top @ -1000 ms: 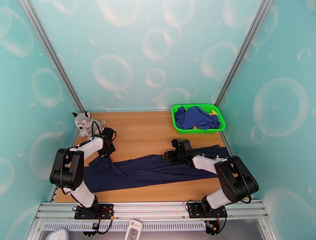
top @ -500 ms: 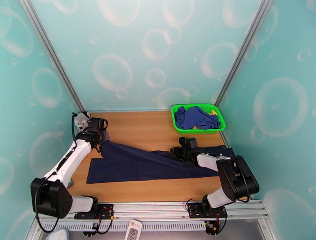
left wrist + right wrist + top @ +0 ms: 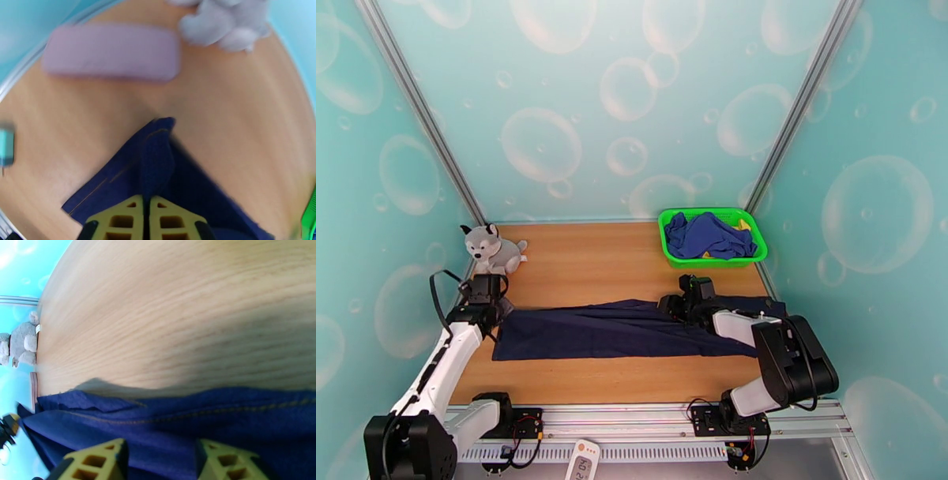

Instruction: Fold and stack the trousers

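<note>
The trousers (image 3: 616, 331) lie flat in a long band across the table (image 3: 608, 260). The left gripper (image 3: 149, 199) pinches a raised fold at their left end, and the right gripper (image 3: 160, 447) stands spread over the cloth. Behind sit a plush husky (image 3: 491, 249) and a green basket (image 3: 711, 261).

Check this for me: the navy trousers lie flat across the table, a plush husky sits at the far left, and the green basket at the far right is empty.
Not empty. In the top external view the green basket holds a crumpled blue garment. The trousers and the plush husky are as you say.
</note>
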`<control>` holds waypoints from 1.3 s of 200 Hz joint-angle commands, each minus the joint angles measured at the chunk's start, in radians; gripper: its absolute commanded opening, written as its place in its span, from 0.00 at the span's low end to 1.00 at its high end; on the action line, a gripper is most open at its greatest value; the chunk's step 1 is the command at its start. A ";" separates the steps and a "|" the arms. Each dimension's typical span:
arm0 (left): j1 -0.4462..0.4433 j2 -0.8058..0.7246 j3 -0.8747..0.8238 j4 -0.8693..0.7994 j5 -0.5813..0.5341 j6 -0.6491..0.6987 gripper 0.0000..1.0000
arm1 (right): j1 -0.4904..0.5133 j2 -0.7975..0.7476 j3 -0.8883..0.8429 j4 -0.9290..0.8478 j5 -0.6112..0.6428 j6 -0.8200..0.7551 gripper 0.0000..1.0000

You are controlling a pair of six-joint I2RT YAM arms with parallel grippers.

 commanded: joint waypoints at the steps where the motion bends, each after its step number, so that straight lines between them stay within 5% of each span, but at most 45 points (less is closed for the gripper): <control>1: 0.016 -0.188 0.022 0.035 0.071 -0.028 0.13 | -0.018 -0.002 -0.053 -0.100 0.082 0.022 0.50; 31: 0.016 -0.234 0.043 -0.003 0.160 -0.049 0.38 | -0.027 -0.007 -0.051 -0.107 0.091 0.020 0.50; 68: 0.017 -0.248 0.004 0.028 0.146 -0.049 0.39 | -0.034 -0.092 -0.030 -0.151 0.130 0.019 0.51; 118: 0.018 -0.132 -0.036 0.103 0.200 -0.036 0.59 | -0.035 -0.272 0.026 -0.302 0.199 -0.031 0.56; 174: 0.019 -0.035 -0.055 0.130 0.280 -0.025 0.59 | -0.005 -0.393 -0.081 -0.482 0.154 0.077 0.57; 212: -0.001 -0.002 -0.061 0.101 0.309 -0.026 0.51 | 0.165 -0.479 -0.187 -0.473 0.103 0.221 0.56; 260: -0.030 -0.066 -0.063 0.073 0.271 -0.062 0.48 | 0.385 -0.471 -0.135 -0.484 0.195 0.240 0.56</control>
